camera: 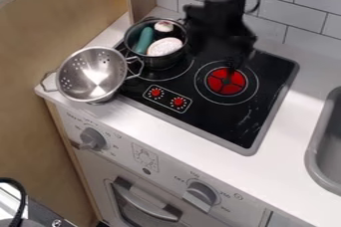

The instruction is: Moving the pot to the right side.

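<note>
Gripper (233,65) blurred near pot (160,61); sink (313,156) cut off

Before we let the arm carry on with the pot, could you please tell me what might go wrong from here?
The colander's handle sits right by the pot, so moving the pot could drag or tip the colander.

The colander is also near the counter's front left corner, so a knock might send it off.

The pot holds several loose items, including a blue-green one, which could spill if the tool tilts it.
</note>
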`<state>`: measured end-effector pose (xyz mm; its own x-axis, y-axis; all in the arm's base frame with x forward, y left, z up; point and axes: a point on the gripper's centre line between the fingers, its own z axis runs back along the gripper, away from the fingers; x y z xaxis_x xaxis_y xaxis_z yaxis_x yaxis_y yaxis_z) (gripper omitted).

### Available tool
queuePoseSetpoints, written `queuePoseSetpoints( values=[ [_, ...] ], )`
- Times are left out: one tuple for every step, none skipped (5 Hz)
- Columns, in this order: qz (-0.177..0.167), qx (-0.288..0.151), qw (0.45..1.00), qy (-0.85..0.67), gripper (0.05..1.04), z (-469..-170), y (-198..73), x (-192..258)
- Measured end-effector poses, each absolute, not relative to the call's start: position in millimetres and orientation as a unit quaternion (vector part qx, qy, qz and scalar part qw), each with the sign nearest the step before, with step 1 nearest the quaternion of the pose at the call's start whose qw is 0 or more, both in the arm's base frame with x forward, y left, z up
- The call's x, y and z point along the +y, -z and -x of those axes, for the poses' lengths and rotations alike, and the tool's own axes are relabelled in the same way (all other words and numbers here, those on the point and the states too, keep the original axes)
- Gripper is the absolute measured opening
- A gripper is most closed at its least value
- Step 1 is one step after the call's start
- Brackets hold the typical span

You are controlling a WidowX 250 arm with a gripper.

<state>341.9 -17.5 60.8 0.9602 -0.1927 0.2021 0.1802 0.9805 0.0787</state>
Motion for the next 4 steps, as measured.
queuePoseSetpoints(
  values=[
    [-0.037,-0.117,0.984,0.132,0.999,-340.8,-65.4,-8.7],
    [-0.047,-0.121,0.977,0.170,0.999,-338.5,-58.5,5.9],
    [-0.051,-0.142,0.968,0.199,0.999,-344.6,-60.3,21.9],
    [-0.061,-0.152,0.964,0.211,0.999,-348.0,-61.4,33.2]
  ],
)
